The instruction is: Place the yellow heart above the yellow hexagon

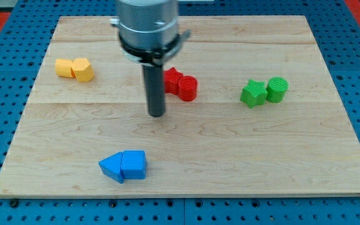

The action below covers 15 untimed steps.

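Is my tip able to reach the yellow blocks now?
Probably yes. My tip stands right of the yellow pair, with only bare board between; the red blocks sit on its other side.

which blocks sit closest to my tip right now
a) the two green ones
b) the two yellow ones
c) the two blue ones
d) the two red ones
d: my tip ends on the board just to the view's left of and slightly below the red blocks, while the yellow blocks, green blocks and blue blocks all lie farther off.
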{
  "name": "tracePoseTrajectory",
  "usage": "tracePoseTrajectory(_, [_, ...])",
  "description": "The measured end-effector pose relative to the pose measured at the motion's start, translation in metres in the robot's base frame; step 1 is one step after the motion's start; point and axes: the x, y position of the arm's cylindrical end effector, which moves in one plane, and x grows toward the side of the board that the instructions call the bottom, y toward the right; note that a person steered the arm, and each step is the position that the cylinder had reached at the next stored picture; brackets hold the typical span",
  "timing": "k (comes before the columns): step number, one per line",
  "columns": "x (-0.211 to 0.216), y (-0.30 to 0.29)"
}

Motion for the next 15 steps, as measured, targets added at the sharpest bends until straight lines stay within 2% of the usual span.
tracePoseTrajectory(2, [0.009,-0.038])
tracePoseTrajectory(5, [0.011,-0.131])
tracePoseTrajectory(7, [0.02,-0.132])
tracePoseTrajectory(8, [0.005,-0.164])
tracePoseTrajectory(11, [-0.135,-0.16])
tracePoseTrajectory(12, [-0.153,-0.153])
tracePoseTrajectory(13, [-0.111,-0.152])
tracePoseTrajectory(14, [-0.111,-0.21])
tracePoseTrajectory(15, [-0.142,-0.218])
